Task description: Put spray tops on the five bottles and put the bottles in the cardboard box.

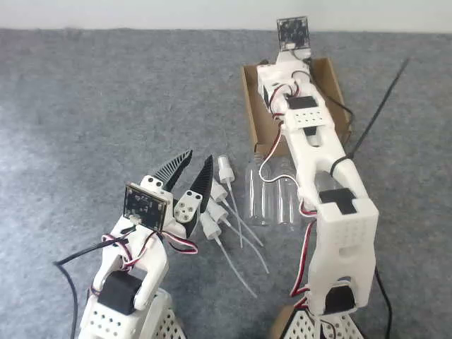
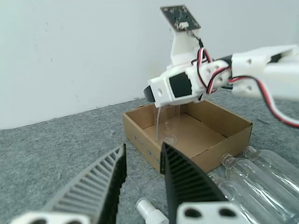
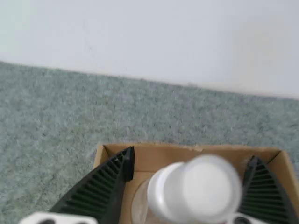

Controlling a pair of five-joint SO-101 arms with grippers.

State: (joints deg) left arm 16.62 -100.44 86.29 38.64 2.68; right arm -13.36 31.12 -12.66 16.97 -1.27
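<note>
Right arm's black ribbed gripper (image 3: 190, 161) is open around a clear plastic bottle (image 2: 166, 122) that already wears a white spray top (image 3: 196, 186). The jaws sit either side of the bottle's spray top.

Key relation: the bottle stands, let go by the gripper, long axis vertical, inside the walls of the open brown cardboard box (image 1: 248, 106), towards the box's left wall. The next move looks like a plain withdrawal of the open gripper.

The bottle's base touches the box floor in the left wrist view. In the high view the right arm's own body covers the bottle and much of the box interior.

Left arm's black ribbed gripper (image 1: 199, 157) is part shut and empty. It sits well apart from the box, on the side away from the wall.

The four loose white spray tops (image 1: 216, 205) lie on the grey carpeted table (image 1: 106, 106) just beside the left gripper. Their heads face the box and their dip tubes trail away from it.

The uncapped clear bottles (image 1: 274, 191) lie flat in a row just outside the box's near wall. Their long axes run towards the box, and the necks seem to point at it.

- At least three bottles show; the right arm crosses the row, so the count is uncertain.
- Left arm is nearer the tops.
- Right arm is directly over the bottles.
</note>
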